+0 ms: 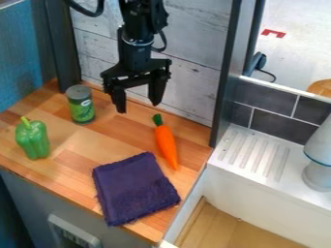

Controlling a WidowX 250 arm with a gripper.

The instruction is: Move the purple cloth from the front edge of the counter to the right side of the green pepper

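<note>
The black gripper [138,105] hangs above the back of the wooden counter, its two fingers apart with nothing between them. Below and slightly right of it lies an orange toy carrot [166,145], green top toward the back. A green can [81,104] with a grey lid stands upright to the gripper's left. Farther left and nearer the front is a green bell pepper [32,138]. A folded dark purple cloth [134,188] lies near the counter's front, left of the carrot's tip.
A whitewashed wood panel [188,87] stands behind the counter [71,160], with dark posts at both sides. At right are a white ridged drainboard [252,154], a grey-white object [319,160] and dark tiles [268,105].
</note>
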